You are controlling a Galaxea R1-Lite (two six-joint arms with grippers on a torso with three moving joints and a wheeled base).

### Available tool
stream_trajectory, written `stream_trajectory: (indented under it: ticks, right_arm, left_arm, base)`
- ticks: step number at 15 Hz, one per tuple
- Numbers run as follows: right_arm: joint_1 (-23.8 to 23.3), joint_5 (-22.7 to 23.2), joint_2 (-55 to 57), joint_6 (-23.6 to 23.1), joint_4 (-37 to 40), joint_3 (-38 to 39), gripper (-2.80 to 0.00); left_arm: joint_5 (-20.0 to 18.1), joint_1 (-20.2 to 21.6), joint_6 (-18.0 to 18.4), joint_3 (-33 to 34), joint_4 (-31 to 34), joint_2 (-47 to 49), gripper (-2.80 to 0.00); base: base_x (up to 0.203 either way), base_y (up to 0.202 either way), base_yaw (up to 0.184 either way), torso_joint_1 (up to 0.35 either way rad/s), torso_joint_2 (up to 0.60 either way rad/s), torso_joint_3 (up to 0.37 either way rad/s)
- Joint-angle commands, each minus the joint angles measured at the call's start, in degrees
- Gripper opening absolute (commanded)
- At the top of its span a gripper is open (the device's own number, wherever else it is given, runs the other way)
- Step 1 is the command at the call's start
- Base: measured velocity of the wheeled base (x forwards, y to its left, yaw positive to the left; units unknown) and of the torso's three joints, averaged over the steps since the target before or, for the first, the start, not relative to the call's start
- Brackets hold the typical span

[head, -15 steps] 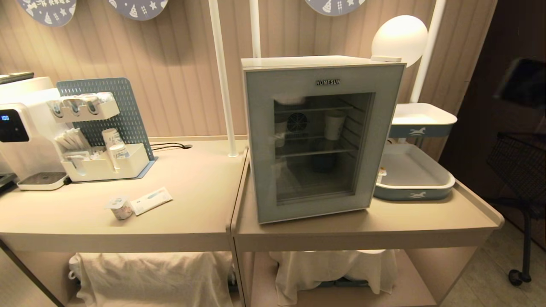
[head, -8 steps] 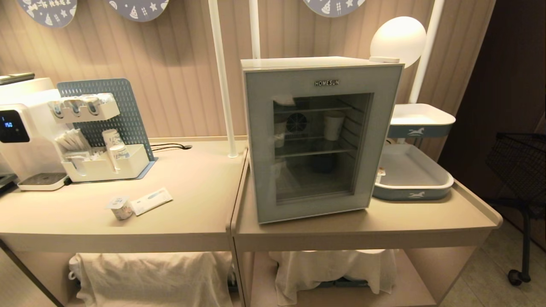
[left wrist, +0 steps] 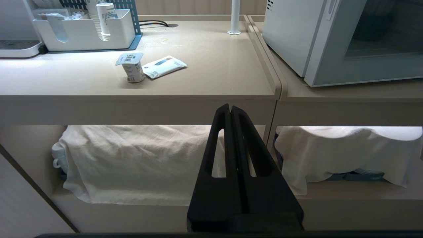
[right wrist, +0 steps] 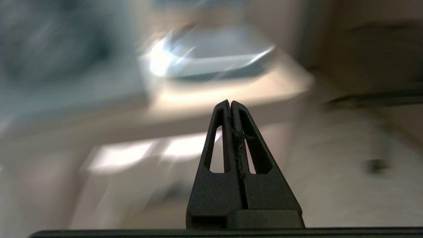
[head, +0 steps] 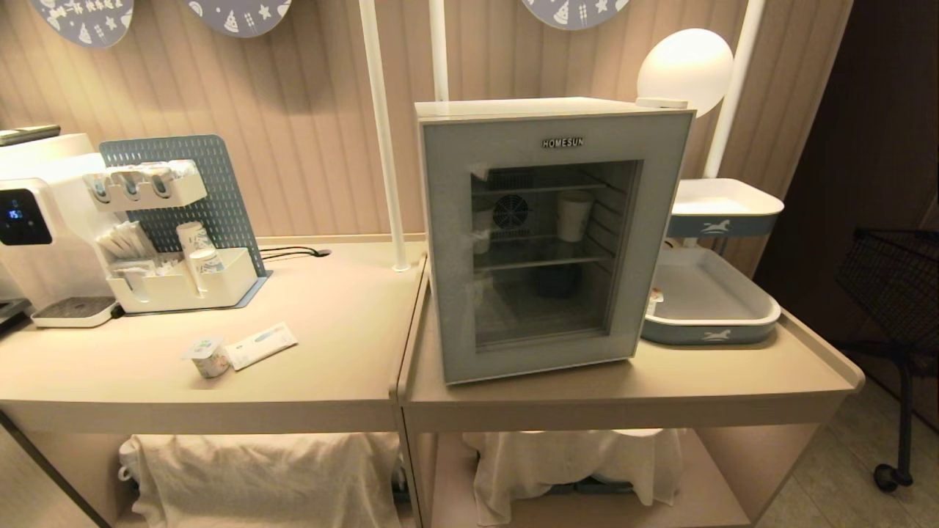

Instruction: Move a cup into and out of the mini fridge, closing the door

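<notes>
well beyond left pincer [left wrist: 230,109], cup [left wrist: 131,67] on counter [left wrist: 214,76]

Warm dim light, lamp [head: 686,70] glowing top right; right wrist view smeared, prob. motion blur.

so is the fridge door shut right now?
Shut. In the head view the door sits flush against the mini fridge, with no gap at either edge; the left wrist view shows the same.

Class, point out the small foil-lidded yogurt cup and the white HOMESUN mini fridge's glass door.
cup [head: 209,359], head view, on its side wall
door [head: 447,257], head view, on its grey frame's left side
</notes>
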Motion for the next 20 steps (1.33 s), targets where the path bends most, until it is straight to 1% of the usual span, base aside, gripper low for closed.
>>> stream_trajectory:
  ticks: [1, 3, 5, 20]
  right_arm:
    - [-0.25, 7.30, -1.17, -0.19, 3.71, 0.15, -2.80]
    - [-0.25, 7.03, -1.17, 0.46, 1.59, 0.60, -2.80]
    - [-0.34, 7.03, -1.12, 1.53, 1.43, 0.67, -2.80]
    - [-0.34, 7.03, -1.08, 1.48, 2.40, 0.37, -2.80]
  left_arm:
    - [0.01, 0.02, -0.03, 0.09, -0.02, 0.00, -2.80]
    - [0.01, 0.02, -0.03, 0.09, -0.02, 0.00, -2.80]
    - [0.06, 0.02, -0.03, 0.09, -0.02, 0.00, -2.80]
    - [0.01, 0.02, -0.11, 0.09, -0.02, 0.00, -2.80]
  base:
    - [0.000, 0.000, 0.000, 0.000, 0.00, 0.000]
    - [0.000, 0.000, 0.000, 0.000, 0.00, 0.000]
    - [0.000, 0.000, 0.000, 0.000, 0.00, 0.000]
    - [0.000, 0.000, 0.000, 0.000, 0.00, 0.000]
